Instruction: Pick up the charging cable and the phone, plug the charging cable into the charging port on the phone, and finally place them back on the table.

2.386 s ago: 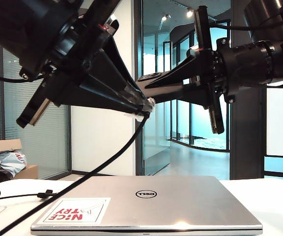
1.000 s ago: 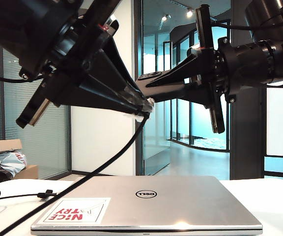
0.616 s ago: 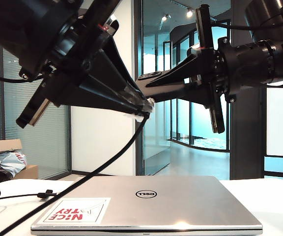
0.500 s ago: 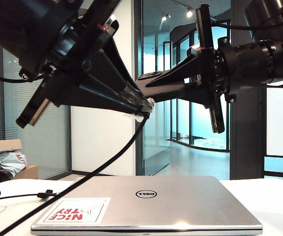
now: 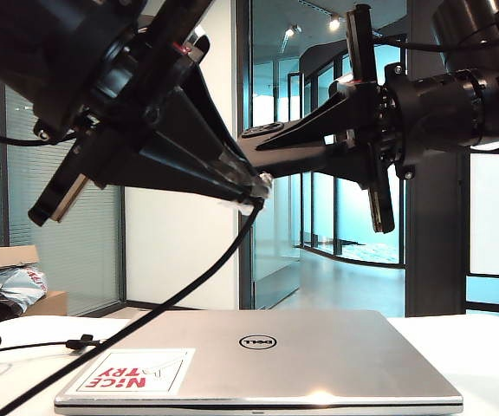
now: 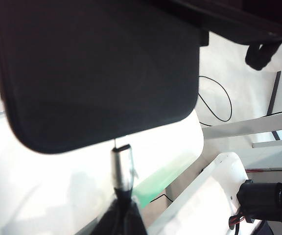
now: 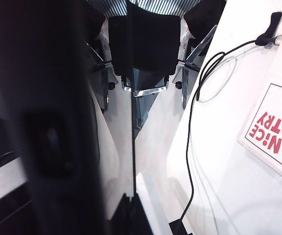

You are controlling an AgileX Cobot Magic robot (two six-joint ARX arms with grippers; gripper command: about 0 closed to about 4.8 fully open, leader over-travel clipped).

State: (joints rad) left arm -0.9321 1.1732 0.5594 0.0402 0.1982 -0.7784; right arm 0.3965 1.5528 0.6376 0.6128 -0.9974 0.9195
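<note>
Charging cable (image 5: 171,299) hangs in the air above the silver laptop (image 5: 258,360), its plug (image 6: 121,166) pinched by the left end effector (image 5: 254,192), which is closed tight on it at the middle of the exterior view; the black cord trails down to the left onto the table (image 5: 483,355), where its tie strap (image 5: 82,342) lies. The right end effector (image 5: 254,147) reaches in from the right, closed narrowly on the phone (image 6: 97,68), held well above the table with its short edge facing the plug. In the left wrist view the silver plug tip sits right at that rounded edge, about at its middle, though whether it has entered the charging port cannot be told; the slot itself is too dark to see. The step in hand looks like the insertion. To do it well, the plug should stay in line with the phone's long axis, with no tilt, and be pushed slowly and straight while the right arm keeps the phone steady; any sideways slip on the rounded edge calls for backing off and realigning rather than forcing it.
</note>
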